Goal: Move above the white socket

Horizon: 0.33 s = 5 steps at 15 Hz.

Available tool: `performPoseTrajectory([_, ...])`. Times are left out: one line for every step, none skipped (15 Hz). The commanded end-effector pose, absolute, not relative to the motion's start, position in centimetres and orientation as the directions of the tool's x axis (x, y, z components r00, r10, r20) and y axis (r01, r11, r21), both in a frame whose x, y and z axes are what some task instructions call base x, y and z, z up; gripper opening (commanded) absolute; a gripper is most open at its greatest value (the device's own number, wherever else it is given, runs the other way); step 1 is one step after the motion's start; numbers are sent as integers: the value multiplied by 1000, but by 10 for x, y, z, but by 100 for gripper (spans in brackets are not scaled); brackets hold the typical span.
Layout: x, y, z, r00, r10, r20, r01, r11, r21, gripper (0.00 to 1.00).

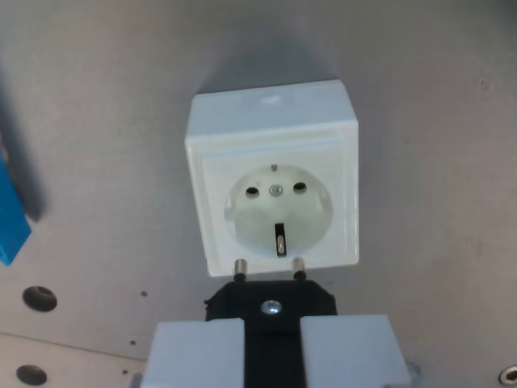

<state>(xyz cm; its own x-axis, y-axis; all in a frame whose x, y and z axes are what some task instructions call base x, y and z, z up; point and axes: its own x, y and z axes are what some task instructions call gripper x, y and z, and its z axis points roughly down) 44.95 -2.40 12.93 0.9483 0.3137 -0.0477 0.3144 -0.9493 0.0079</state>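
The two pale grey fingers (194,352) at 6 o'clock squeeze a black plastic plug (271,303) with two shiny metal pins between them. The pins point toward 12 o'clock and sit just below the white square plastic socket (272,182), which stands on the grey table (428,97) in the middle of the picture. The pins look lower than the round holes. If the arm tips or drifts sideways, the pins could bump the socket's edge. A blue block (12,218) waits at 9 o'clock.
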Motion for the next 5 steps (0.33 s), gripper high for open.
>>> performPoseTrajectory([450,-30,116,918,395,7,394,-917,60,0])
performPoseTrajectory([450,-30,114,920,393,5,392,-918,60,0])
performPoseTrajectory([450,-31,112,922,388,3,387,-920,60,0])
performPoseTrajectory([450,-31,110,923,384,2,383,-922,62,0])
performPoseTrajectory([451,-31,109,924,381,-1,381,-923,62,0])
